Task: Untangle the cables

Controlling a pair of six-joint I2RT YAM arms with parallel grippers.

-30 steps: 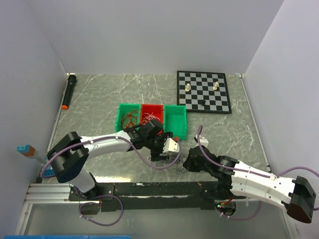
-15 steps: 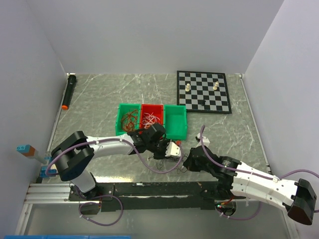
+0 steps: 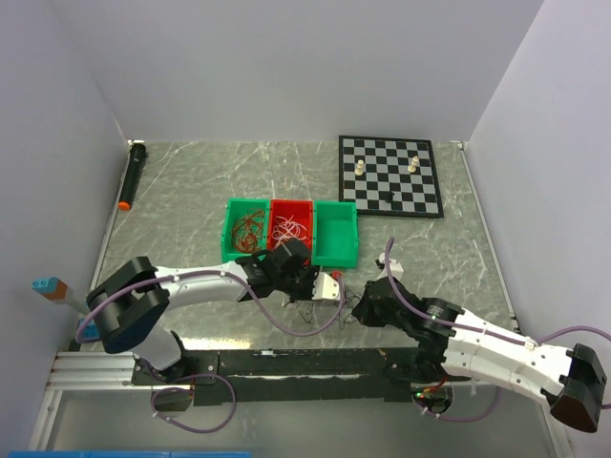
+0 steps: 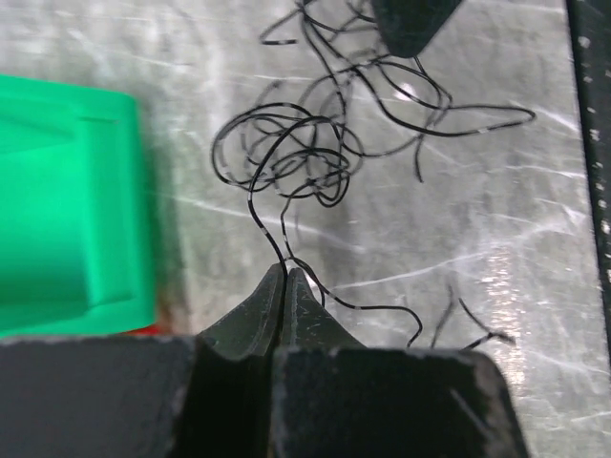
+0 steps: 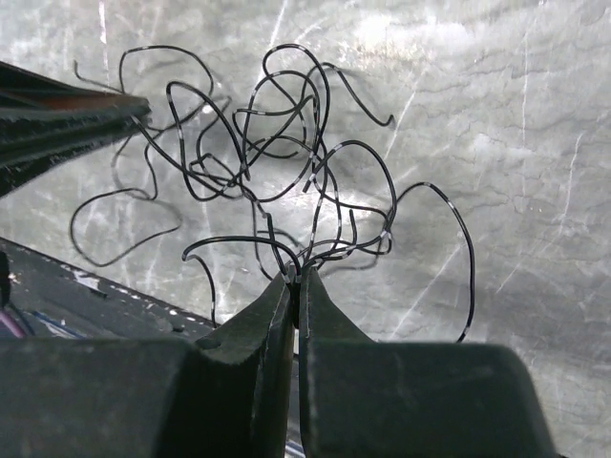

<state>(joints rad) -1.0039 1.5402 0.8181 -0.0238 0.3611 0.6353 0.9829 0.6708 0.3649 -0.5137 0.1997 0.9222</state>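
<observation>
While the black wires (image 4: 305,157) lie in a loose tangle on the table (image 4: 496,239), you have both grippers clamped on them. In the left wrist view, the left gripper (image 4: 286,274) has its tips pressed together on one strand. That strand curls up from the tips into the knot just ahead. In the right wrist view, the right gripper (image 5: 296,277) is closed on several loops that meet at its tips, and the rest of the tangle fans out ahead of it. The two grippers face each other with the tangle between them, and each shows at the far edge of the other's wrist view.

Just beside the left gripper, on its left in its wrist view, stands the wall of a green bin (image 4: 67,191). From above, a row of three bins sits just beyond that gripper. One green bin (image 3: 232,234) holds red-brown wires (image 3: 250,226), and the red bin (image 3: 291,208) next to it holds white wires (image 3: 289,230). The third bin is also green. Well beyond the right gripper lies a chessboard (image 3: 391,181) with a few small pieces on it. Far to the left of the left gripper, a black torch (image 3: 132,176) lies along the wall.
</observation>
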